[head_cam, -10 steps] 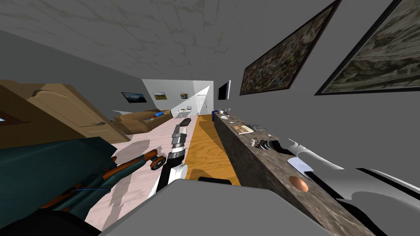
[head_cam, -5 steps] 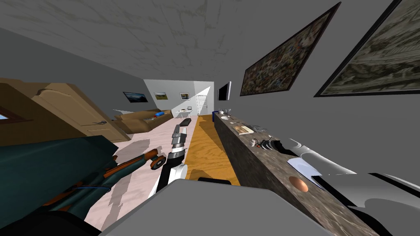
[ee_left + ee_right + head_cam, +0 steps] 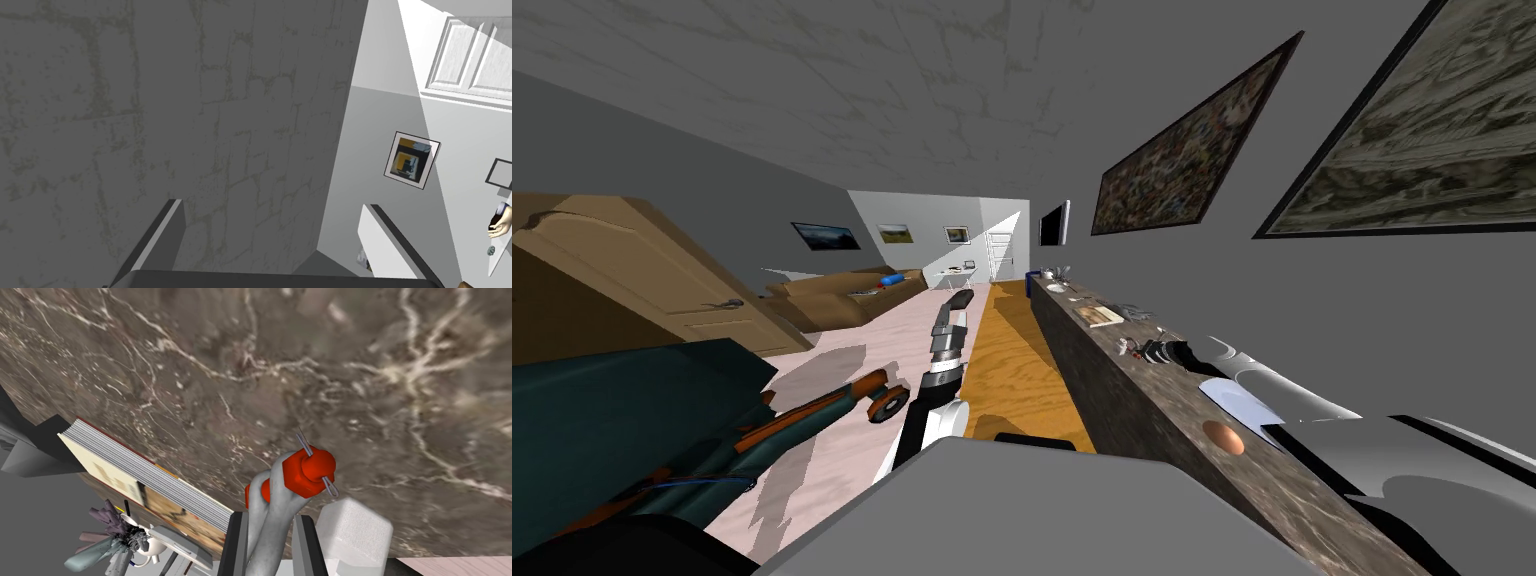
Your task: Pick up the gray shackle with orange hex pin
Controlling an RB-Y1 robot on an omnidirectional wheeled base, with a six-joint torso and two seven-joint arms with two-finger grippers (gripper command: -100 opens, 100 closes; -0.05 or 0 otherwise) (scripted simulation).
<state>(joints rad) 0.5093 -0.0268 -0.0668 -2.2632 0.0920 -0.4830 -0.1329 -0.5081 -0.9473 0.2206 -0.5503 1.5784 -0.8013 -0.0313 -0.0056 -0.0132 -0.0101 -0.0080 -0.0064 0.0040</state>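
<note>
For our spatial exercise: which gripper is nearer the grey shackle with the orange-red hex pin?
Right. The right gripper is shut on the shackle at the marble counter; the left gripper, open, is out over the floor.

Counter: long, brown marbled top with pale veins, running along the grey wall.
Book: lies flat, page edges showing.
White block: on the top, just beside the shackle.
Shackle: clamped in the right gripper; contact with the top cannot be told.
Orange-brown ball: near the front edge.
Pale flat sheet: just behind the ball.
Far end: small items, too small to name.
</note>
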